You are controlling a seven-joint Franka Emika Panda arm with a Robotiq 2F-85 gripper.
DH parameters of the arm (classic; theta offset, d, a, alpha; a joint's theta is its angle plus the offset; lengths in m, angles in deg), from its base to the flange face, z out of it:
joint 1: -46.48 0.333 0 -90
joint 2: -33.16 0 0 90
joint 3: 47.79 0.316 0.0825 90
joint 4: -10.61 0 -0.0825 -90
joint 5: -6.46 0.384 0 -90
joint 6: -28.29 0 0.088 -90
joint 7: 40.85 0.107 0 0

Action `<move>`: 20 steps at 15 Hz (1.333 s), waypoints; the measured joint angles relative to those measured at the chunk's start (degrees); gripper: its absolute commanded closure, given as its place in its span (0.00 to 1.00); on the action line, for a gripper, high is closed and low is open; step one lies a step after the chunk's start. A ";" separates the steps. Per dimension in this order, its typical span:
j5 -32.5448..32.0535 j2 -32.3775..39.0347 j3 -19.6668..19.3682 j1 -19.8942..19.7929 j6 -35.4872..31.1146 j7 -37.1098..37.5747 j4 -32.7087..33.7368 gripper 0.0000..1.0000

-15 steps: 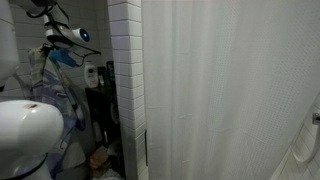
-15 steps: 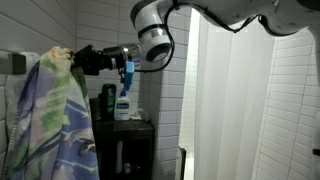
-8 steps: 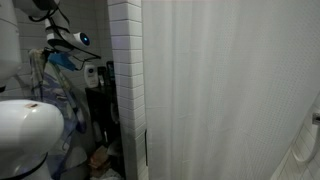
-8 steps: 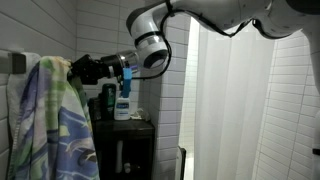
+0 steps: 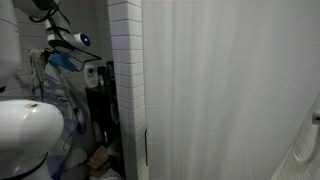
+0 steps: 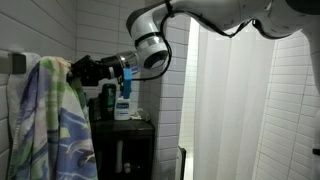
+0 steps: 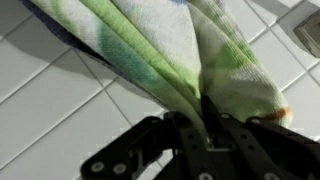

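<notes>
White glazed tiles cover the walls [image 6: 178,120] of this small bathroom, and a pale ribbed shower curtain [image 6: 250,110] hangs full height across the widest stretch of one exterior view. Over the top of it reaches the white robot arm [image 6: 215,12], bending down and across toward the corner, its grey-banded wrist level with the tiles.

Now the striped towel of green, blue and white terry cloth [image 6: 55,120]: it hangs in long folds against the wall at the edge of an exterior view, draped from up high, its lower end out of sight. Beside it stands a dark, narrow cabinet [image 6: 128,148] tucked against the tiled corner, and on its top sits a white pump bottle with a blue label [image 6: 122,106], with a darker bottle just behind it.

And the black two-finger gripper [image 6: 76,70] is right at the towel's upper edge. The wrist view settles it: the gripper [image 7: 207,118] is easing open on a green-and-white fold, cloth bunched between the dark fingers [image 7: 190,128], white tiles behind.
</notes>
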 measured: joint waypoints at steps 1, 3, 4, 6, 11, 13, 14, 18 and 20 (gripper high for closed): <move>-0.15 0.00 -0.14 0.00 -0.01 0.22 -0.30 0.42; -0.18 0.00 -0.52 -0.02 -0.02 0.35 -0.99 0.29; -0.18 0.00 -0.75 -0.03 -0.02 0.35 -1.33 0.23; -0.18 -0.01 -1.11 -0.09 -0.04 0.37 -1.82 0.08; -0.34 -0.34 -2.09 -0.14 -0.06 1.44 -2.79 0.00; -0.71 -0.97 -2.37 -0.24 -0.04 2.18 -3.78 0.00; -0.72 -1.50 -2.39 -0.39 0.04 2.55 -4.50 0.00; -0.60 -5.42 -2.38 -0.70 1.06 3.66 -9.44 0.00; -0.62 -8.35 -2.33 -0.66 0.61 3.57 -12.74 0.00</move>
